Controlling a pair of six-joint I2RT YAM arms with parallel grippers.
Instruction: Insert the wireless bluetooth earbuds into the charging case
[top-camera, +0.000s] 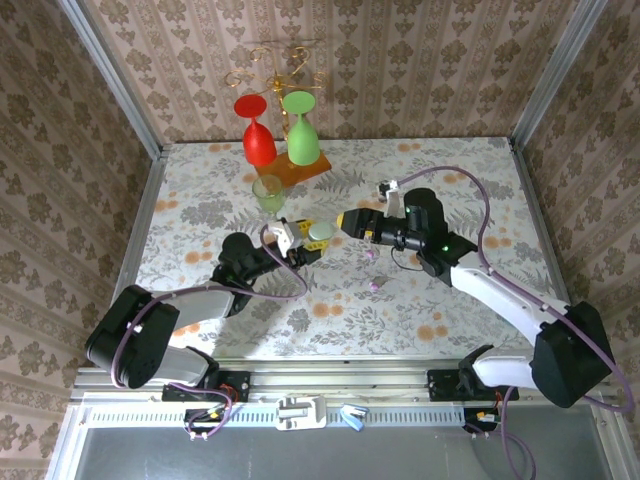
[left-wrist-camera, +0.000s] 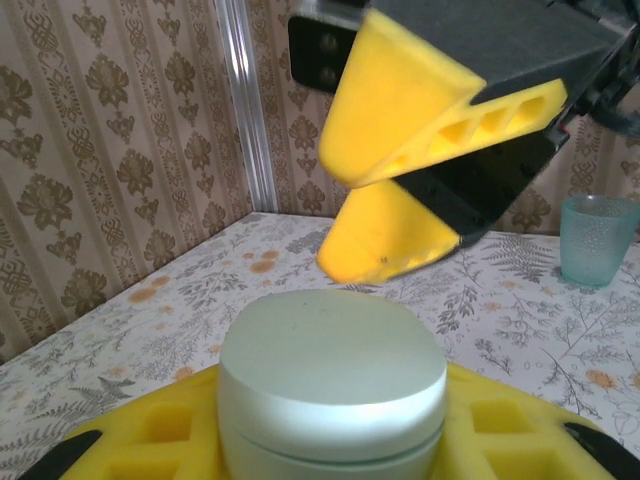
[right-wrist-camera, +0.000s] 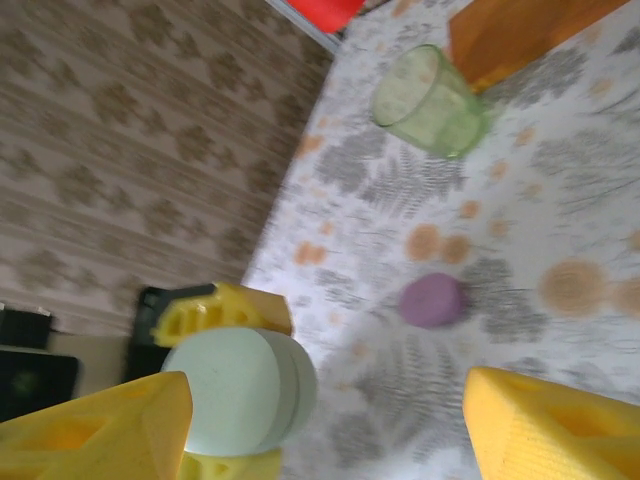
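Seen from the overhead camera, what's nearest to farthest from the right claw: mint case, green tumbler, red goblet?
Measured from the right claw:
1. mint case, right beside it on its left.
2. green tumbler, farther left and toward the back.
3. red goblet, at the back by the wall.

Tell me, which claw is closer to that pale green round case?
Left. The left claw is shut on the case, gripping it from both sides. The right claw sits open just to the case's right, close by but holding nothing.
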